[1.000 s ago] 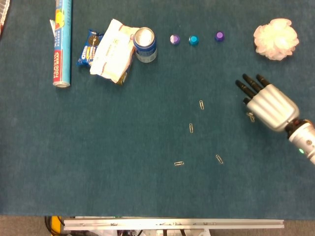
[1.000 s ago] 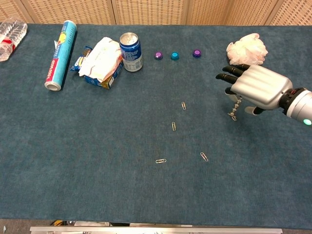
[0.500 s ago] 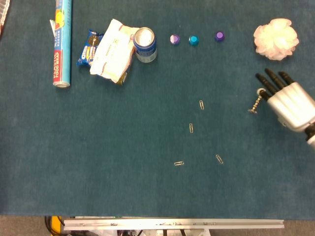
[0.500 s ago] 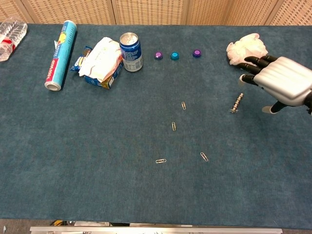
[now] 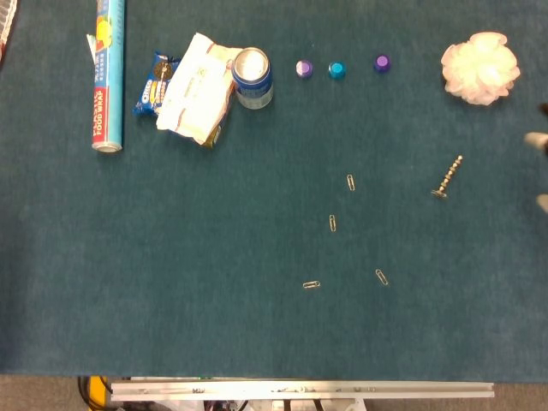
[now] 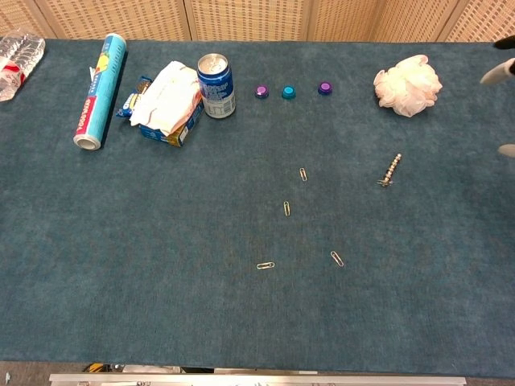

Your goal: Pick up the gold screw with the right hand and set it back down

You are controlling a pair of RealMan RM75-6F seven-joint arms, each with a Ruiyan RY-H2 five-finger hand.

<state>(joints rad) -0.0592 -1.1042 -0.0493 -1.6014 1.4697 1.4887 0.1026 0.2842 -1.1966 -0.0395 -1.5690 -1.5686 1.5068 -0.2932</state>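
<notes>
Your work surface is the blue cloth table [image 5: 214, 325]. The gold screw [image 5: 447, 178] lies flat on it, long axis diagonal, below the white puff [image 5: 479, 68]. Only fingertips of your right hand [image 6: 504, 72] show at the right edge, screw to their left; finger posture cannot be determined.

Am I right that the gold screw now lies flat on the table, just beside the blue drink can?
Not quite: the gold screw does lie flat on the table, but far from the blue drink can. It rests below the white puff, as the head view shows.
</notes>
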